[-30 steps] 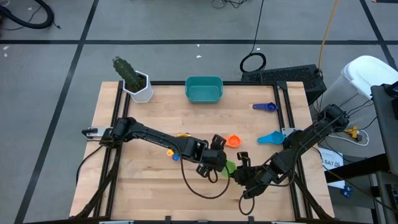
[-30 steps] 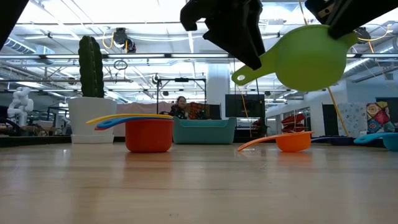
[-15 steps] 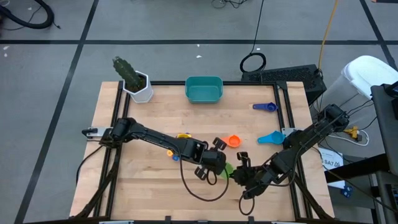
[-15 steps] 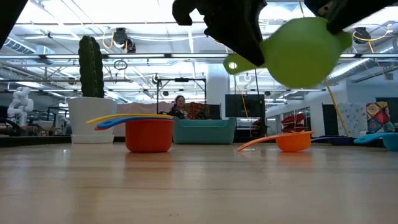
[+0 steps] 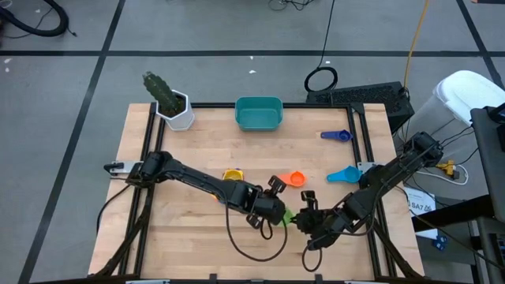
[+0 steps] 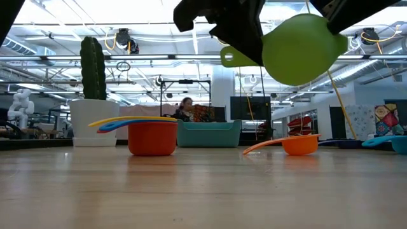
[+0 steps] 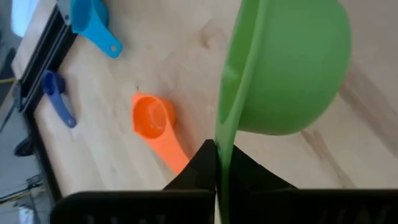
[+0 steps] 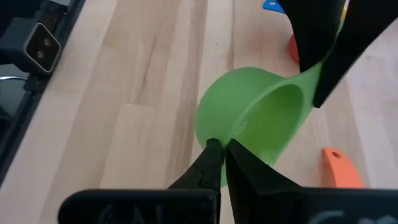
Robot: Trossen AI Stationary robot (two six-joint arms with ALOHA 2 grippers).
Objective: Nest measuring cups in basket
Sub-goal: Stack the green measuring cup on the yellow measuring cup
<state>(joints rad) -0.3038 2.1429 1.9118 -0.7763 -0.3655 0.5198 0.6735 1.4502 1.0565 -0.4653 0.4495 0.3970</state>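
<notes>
A green measuring cup (image 6: 299, 51) hangs in the air above the table's near middle, held between both grippers. My left gripper (image 7: 217, 149) is shut on its handle and my right gripper (image 8: 221, 146) is shut on its rim. In the high view the two grippers meet at the cup (image 5: 289, 214), with my left gripper (image 5: 278, 211) on its left and my right gripper (image 5: 302, 218) on its right. A red cup (image 6: 152, 138) stands on the table with yellow and blue cups nested in it. The teal basket (image 5: 259, 113) stands at the far edge. My left gripper pinches the green cup's flat handle (image 7: 222, 134) between its two fingers, which come slanting down from the table's left. The handle stands edge-on between them. My right gripper pinches the bowl's rim (image 8: 231, 134) on the side opposite the handle, one finger inside and one outside. The cup is lifted clear of the table, its handle about level.
An orange cup (image 5: 296, 179), a light blue cup (image 5: 343, 174) and a dark blue cup (image 5: 337, 136) lie on the table's right half. A white pot with a cactus (image 5: 175, 106) stands at the far left corner.
My left gripper has shut on the green cup's handle. The handle end, which pointed down and to the left in the low view, has risen to about level. My right gripper has kept its hold on the rim.
</notes>
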